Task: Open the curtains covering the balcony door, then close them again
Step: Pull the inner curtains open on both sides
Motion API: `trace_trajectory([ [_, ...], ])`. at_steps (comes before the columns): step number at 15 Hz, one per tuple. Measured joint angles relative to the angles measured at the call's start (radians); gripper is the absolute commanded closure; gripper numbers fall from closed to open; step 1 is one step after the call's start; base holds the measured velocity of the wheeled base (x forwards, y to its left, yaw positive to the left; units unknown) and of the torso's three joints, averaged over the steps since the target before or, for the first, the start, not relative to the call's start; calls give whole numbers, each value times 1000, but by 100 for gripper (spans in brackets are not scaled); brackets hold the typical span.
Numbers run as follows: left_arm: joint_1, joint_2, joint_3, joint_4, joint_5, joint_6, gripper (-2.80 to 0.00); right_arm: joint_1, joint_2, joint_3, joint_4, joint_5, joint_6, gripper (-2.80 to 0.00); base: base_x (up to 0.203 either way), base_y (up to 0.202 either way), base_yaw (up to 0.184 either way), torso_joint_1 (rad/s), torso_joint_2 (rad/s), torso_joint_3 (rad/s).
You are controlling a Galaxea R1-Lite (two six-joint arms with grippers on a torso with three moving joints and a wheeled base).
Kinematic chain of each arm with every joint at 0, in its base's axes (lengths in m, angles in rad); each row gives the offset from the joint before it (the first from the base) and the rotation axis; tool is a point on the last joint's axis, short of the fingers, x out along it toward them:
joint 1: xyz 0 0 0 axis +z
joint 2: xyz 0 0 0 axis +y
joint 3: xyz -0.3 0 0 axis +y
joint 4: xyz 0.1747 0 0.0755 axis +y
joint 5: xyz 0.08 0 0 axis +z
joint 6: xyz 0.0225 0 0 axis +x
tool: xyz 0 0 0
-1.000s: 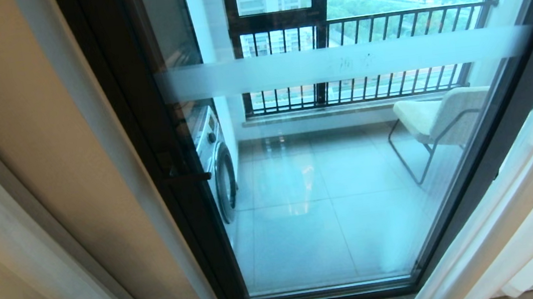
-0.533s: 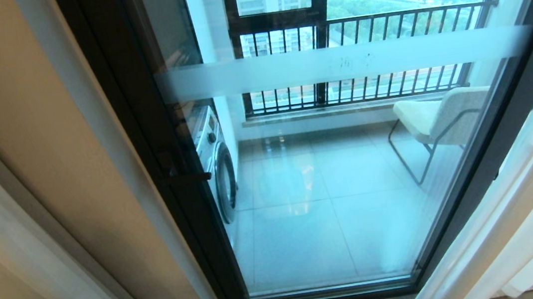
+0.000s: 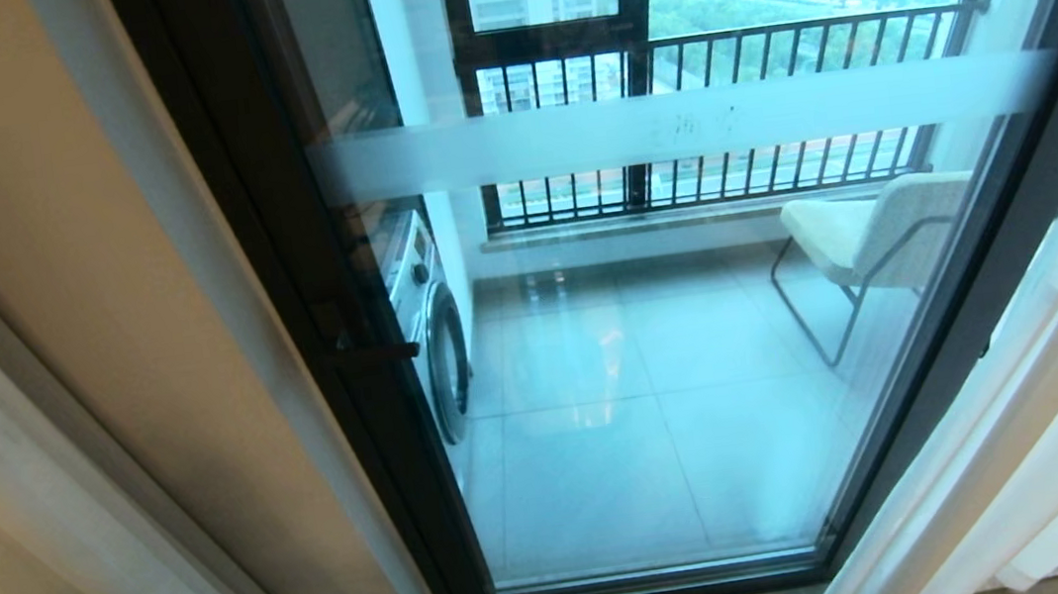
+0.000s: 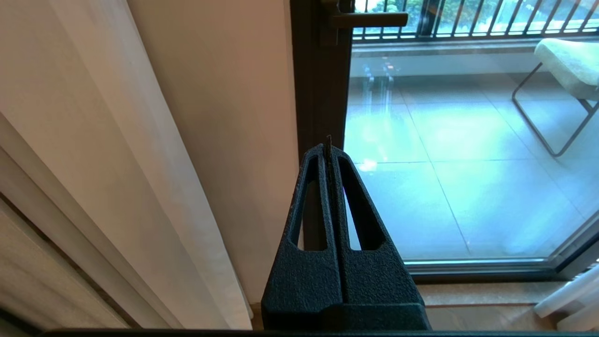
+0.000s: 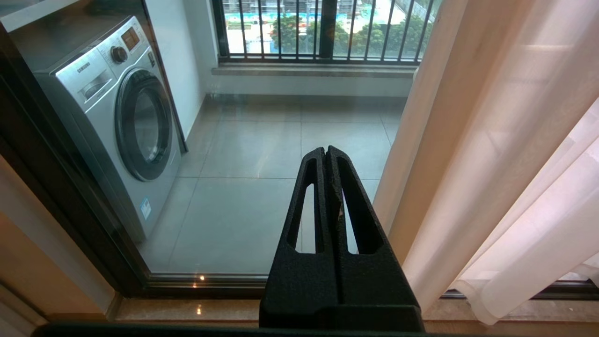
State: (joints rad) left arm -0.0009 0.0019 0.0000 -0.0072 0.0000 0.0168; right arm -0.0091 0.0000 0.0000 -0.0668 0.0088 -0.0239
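At frame edges, curtains (image 3: 1053,437) cut off; balcony door (image 3: 654,343) uncovered; both jaws closed, empty.

Daylight pours in through the door (image 3: 654,343) from twelve o'clock, cool and bluish, glaring off the balcony tiles (image 3: 592,409) (brightest at six o'clock). Curtains (image 3: 1051,417) at three and nine o'clock glow warm and dimmer. Straight frame edges lean outward toward the corners.

Beyond the glass, a tiled balcony floor (image 3: 608,467) carries a washing machine (image 3: 434,338) and a chair (image 3: 867,244).
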Motion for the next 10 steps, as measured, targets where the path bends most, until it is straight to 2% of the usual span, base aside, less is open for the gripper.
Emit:
trace_trajectory([
  [10, 1, 0, 0, 1, 0, -8, 0, 0, 0, 0, 0, 0, 0, 0, 0, 0, 0, 0, 0, 0],
])
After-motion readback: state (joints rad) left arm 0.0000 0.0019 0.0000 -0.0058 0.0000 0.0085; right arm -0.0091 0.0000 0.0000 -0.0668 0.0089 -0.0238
